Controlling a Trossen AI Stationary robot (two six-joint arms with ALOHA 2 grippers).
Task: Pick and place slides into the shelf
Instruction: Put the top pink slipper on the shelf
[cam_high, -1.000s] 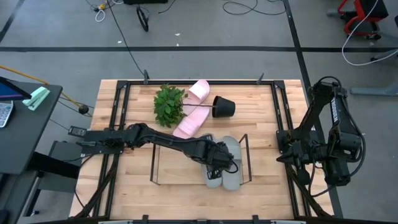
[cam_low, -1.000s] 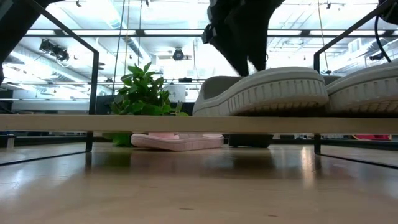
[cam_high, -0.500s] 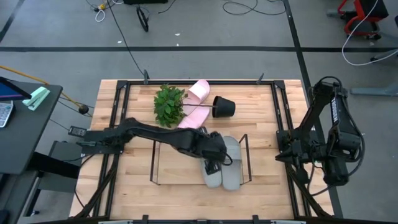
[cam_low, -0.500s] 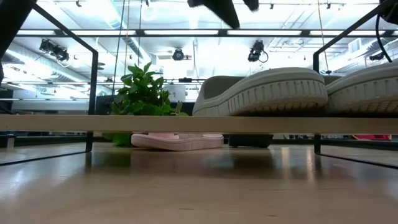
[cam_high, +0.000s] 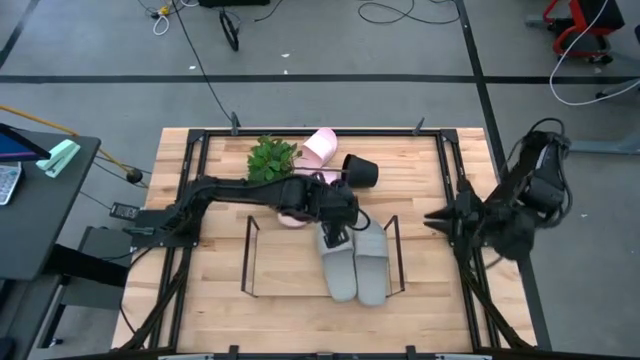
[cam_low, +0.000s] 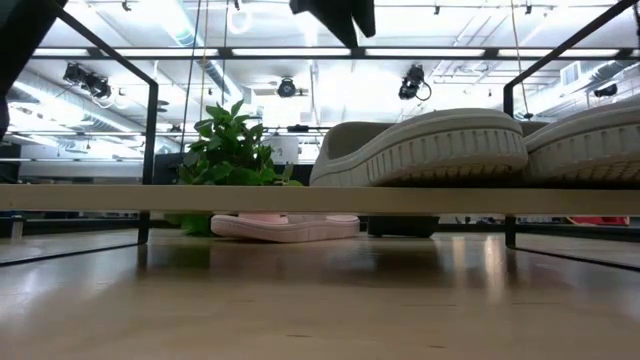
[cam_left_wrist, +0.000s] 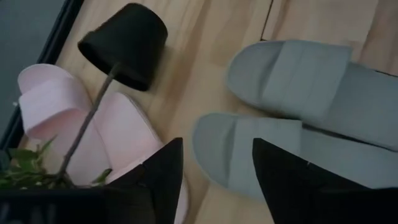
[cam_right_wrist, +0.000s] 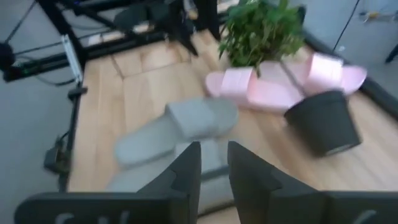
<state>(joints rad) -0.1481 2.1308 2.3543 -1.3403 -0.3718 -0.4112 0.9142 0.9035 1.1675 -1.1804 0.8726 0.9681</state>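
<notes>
From above, the wooden table (cam_high: 210, 300) carries the black wire shelf (cam_high: 250, 262), and two grey-green slides (cam_high: 355, 262) lie side by side at its right end. The level view alone shows their ribbed soles (cam_low: 440, 150) resting on the shelf's rail, raised off the table top. The left arm reaches across the table, and the left gripper (cam_high: 335, 235) hangs above the back end of the grey-green pair; its wrist view shows the fingers (cam_left_wrist: 163, 168) spread apart with nothing between them. The right arm is folded at the table's right edge, and the right gripper (cam_right_wrist: 213, 163) shows only a narrow gap between its empty fingers. The plant (cam_high: 272, 160) lies tipped over, its black pot (cam_high: 360, 172) on its side near the table's far edge. Two pink slides (cam_left_wrist: 74, 124) lie touching under the plant's stem, outside the shelf. Each slide is smooth foam with one wide strap. No writing is readable anywhere.
</notes>
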